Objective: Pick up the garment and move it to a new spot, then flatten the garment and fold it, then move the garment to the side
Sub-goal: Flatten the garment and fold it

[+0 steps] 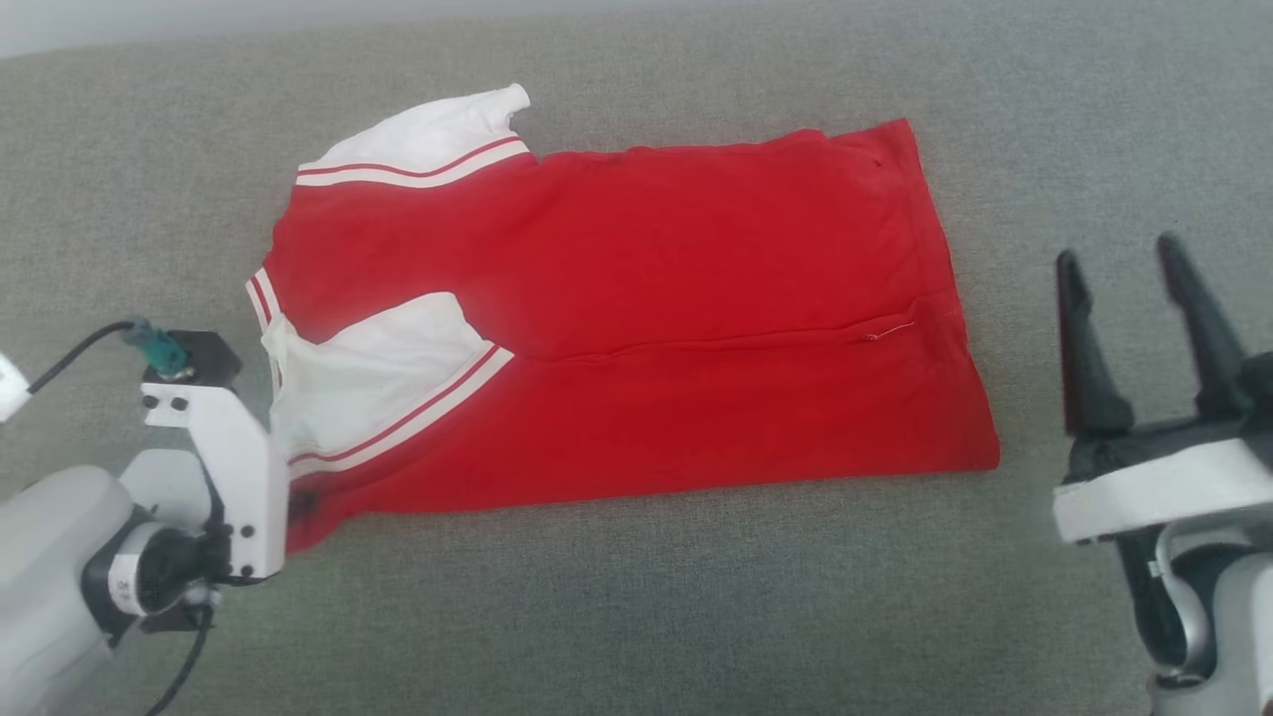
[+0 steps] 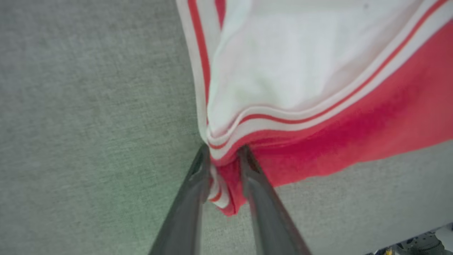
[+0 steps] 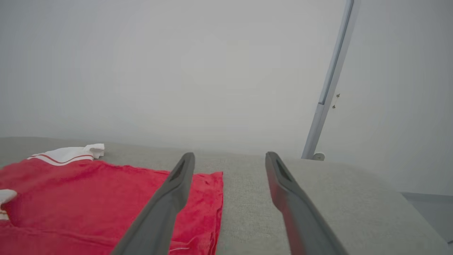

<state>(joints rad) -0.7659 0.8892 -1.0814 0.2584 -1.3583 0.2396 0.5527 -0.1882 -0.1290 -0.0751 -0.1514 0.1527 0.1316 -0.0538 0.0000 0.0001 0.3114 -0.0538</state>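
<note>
The red jersey T-shirt with white, stripe-trimmed short sleeves lies with its near side folded in over the body on the grey woven upholstered surface, collar end to the robot's left and hem to its right. The left end effector is pinching the T-shirt's near collar-end corner, with striped trim and red cloth bunched between its fingers. The right end effector is spread wide and holds nothing, hovering just beyond the T-shirt's hem.

This looks like the start of a fold. It would go best if the right end effector took the T-shirt's near hem corner before any lift. Both corners should then rise level and travel together. The folded-in near sleeve must stay tucked, and the pinch looks shallow, so move slowly.
</note>
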